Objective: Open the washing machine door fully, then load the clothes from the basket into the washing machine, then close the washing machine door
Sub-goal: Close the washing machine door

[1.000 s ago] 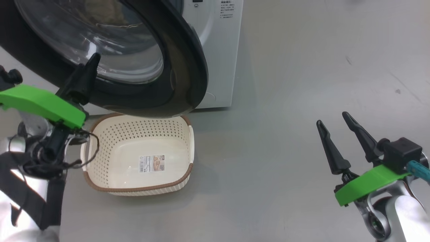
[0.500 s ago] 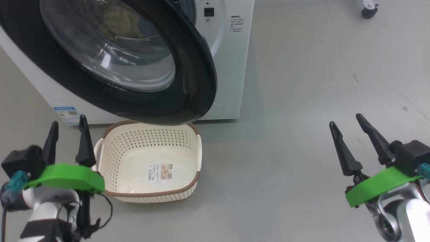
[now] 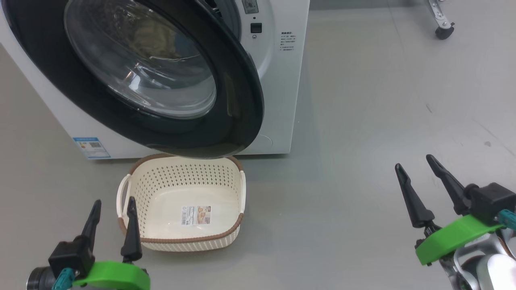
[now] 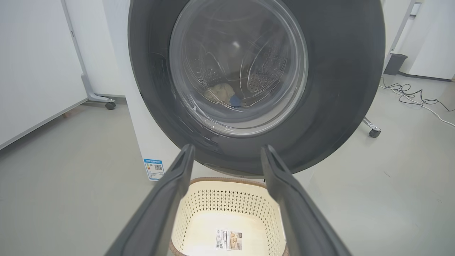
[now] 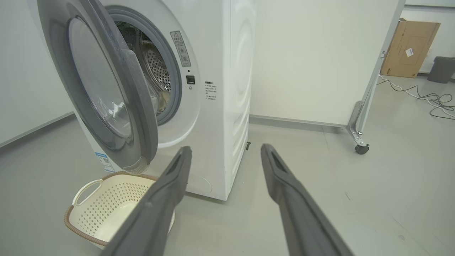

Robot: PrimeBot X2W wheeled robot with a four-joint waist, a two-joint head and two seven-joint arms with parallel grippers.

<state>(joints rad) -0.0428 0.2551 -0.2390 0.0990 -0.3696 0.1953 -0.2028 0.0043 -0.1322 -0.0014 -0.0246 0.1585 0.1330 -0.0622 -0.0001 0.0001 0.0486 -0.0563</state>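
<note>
door (image 3: 242,100) rim overhangs far edge of basket (image 3: 193,239); left hand (image 3: 114,201) and right hand (image 3: 414,162) spread, empty, above open floor (image 3: 342,181).

Nothing legible: washing machine (image 3: 284,100) print (image 3: 287,43), basket (image 3: 181,177) label (image 3: 196,214) too small.

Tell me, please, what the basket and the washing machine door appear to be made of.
The basket looks like moulded cream plastic, smooth, with regular holes and a brown woven-look rim. The washing machine door seems glossy black plastic around a clear bowl, probably glass, judging by its reflections and see-through centre.
</note>
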